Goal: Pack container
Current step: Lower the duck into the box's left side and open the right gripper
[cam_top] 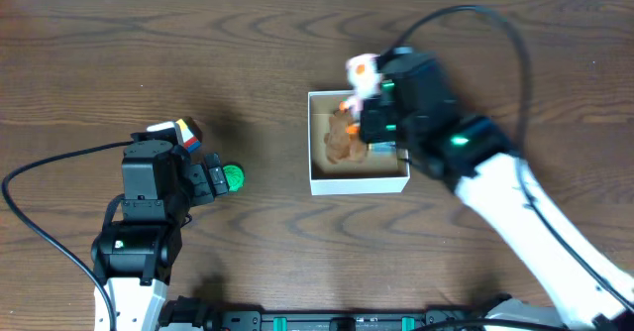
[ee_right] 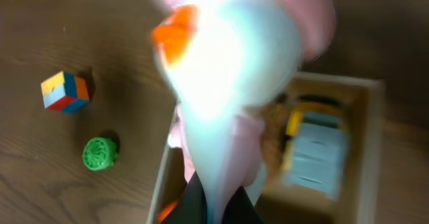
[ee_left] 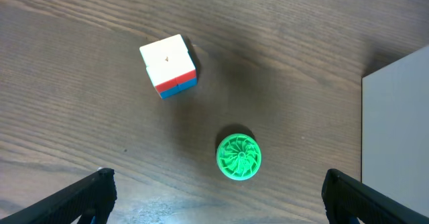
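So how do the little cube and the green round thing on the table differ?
The cube is boxy and many-coloured, white on top with red and blue sides; the green disc is round and one colour. The cube lies farther from the container; the green disc lies nearer. Both rest on the table, outside the container, unheld.

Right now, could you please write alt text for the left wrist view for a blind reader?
A green ribbed disc lies on the wooden table just ahead of the open left tool; a multicoloured puzzle cube lies beyond, the white container at right.
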Controlling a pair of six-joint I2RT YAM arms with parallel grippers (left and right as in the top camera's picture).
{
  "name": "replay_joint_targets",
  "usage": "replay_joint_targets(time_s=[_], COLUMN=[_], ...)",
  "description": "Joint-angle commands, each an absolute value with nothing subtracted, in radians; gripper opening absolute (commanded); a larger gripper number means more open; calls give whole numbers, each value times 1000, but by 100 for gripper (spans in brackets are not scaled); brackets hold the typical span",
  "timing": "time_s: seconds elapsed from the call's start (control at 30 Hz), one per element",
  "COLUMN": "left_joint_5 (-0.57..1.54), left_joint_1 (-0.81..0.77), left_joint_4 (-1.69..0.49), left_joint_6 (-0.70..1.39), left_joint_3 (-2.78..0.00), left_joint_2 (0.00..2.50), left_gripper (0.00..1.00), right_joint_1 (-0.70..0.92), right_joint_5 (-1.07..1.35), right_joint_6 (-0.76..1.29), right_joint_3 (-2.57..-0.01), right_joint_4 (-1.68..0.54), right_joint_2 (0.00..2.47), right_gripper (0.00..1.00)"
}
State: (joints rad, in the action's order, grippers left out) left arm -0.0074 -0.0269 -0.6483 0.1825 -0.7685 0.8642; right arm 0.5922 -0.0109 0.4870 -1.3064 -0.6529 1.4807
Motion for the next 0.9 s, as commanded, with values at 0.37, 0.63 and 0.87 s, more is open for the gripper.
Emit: replay_joint_targets(time_s=[0.37, 0.63, 0.87], left_joint_5=[-20, -20, -20], left_joint_1=[-22, -22, -22], left_joint_4=[-650, -650, -650], left_joint_6=[170, 170, 170], left_joint_3=[-789, -789, -789], left_joint_2=[868, 868, 868], left_gripper=[98, 98, 98], right_joint_1=[685, 693, 694], right_joint_5=[-78, -41, -25], right_joint_6=[688, 687, 672], right_joint_3=[-1314, -1314, -1315], right_joint_4=[-574, -575, -577], right_joint_2=[1774, 1868, 1865], right_gripper=[1, 5, 60])
